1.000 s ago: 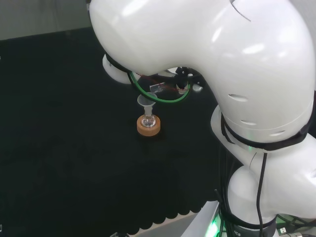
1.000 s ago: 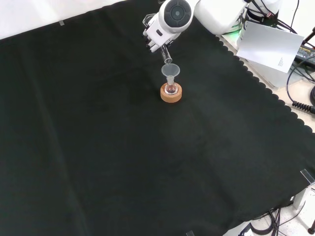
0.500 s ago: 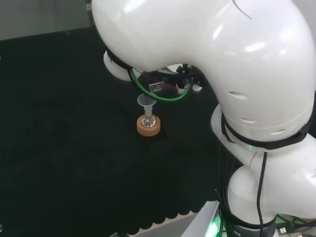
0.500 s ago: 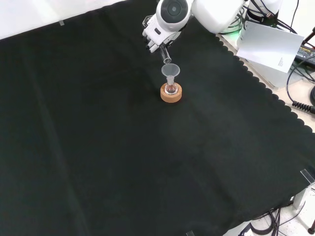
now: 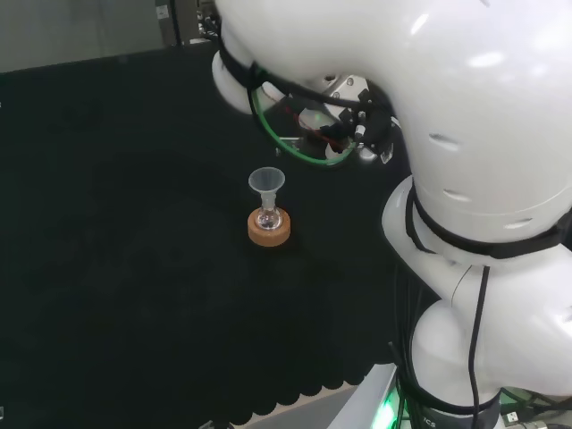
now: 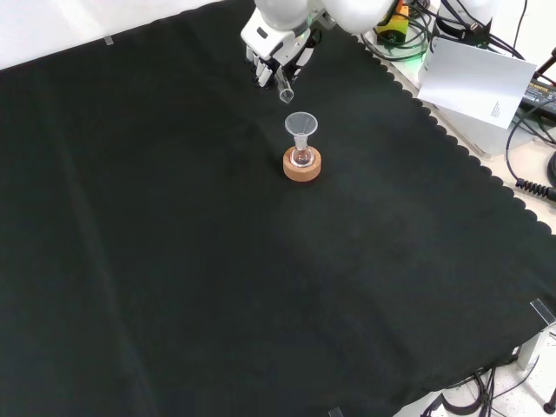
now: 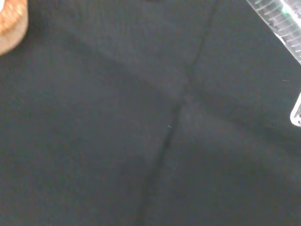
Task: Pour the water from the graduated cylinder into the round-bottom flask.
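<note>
Cylinder [image 6: 284, 86], a clear slim tube, hangs tilted from the hand [image 6: 271, 54], whose fingers curl round it, up and left of the flask [image 6: 301, 157] in the front view. One small round glass flask sits in one cork ring [image 6: 302, 166], with one clear funnel [image 6: 301, 127] in its neck, on black cloth [image 6: 174, 261].

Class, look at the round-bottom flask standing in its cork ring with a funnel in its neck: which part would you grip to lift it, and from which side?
Probably the short neck of the round-bottom flask, just under the funnel, approached level from the side. The funnel's wide mouth blocks an approach from above, and the bulb sits down in the cork ring, which leaves little of it exposed.
</note>
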Controlling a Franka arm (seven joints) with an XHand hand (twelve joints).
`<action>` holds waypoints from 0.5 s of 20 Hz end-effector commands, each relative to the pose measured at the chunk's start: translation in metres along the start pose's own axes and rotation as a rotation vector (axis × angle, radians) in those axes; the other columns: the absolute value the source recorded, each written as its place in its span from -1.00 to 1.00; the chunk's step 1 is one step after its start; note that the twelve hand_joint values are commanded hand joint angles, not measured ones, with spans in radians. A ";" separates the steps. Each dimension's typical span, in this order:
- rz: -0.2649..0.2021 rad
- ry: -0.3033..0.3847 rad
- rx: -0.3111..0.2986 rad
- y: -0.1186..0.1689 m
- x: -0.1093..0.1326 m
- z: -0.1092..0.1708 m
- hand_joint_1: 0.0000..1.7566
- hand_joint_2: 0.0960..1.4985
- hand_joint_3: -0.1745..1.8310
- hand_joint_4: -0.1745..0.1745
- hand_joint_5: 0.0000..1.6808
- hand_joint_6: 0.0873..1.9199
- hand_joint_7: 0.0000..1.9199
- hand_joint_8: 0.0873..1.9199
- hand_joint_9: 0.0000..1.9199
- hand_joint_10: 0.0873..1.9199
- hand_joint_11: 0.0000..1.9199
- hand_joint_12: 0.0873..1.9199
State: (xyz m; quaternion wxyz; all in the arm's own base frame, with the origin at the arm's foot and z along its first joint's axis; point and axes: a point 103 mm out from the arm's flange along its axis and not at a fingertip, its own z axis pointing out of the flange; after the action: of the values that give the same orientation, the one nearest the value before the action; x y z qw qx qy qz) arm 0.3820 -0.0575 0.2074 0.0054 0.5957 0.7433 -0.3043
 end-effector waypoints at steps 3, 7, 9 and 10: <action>-0.041 0.120 -0.077 0.012 -0.003 -0.004 0.30 0.62 -1.00 -1.00 0.11 0.13 0.33 -0.84 0.49 -1.00 0.31 -0.34; -0.055 0.165 -0.104 0.019 -0.003 -0.002 0.30 0.62 -1.00 -1.00 0.10 0.13 0.33 -0.84 0.49 -1.00 0.31 -0.34; -0.062 0.192 -0.118 0.023 -0.004 -0.001 0.30 0.62 -1.00 -1.00 0.10 0.13 0.33 -0.84 0.49 -1.00 0.31 -0.34; -0.069 0.213 -0.126 0.025 -0.005 0.000 0.30 0.63 -1.00 -1.00 0.10 0.13 0.33 -0.84 0.49 -1.00 0.31 -0.34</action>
State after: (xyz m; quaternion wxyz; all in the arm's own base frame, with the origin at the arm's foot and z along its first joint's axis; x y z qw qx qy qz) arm 0.3969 -0.0577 0.2021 -0.0325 0.5970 0.7693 -0.2251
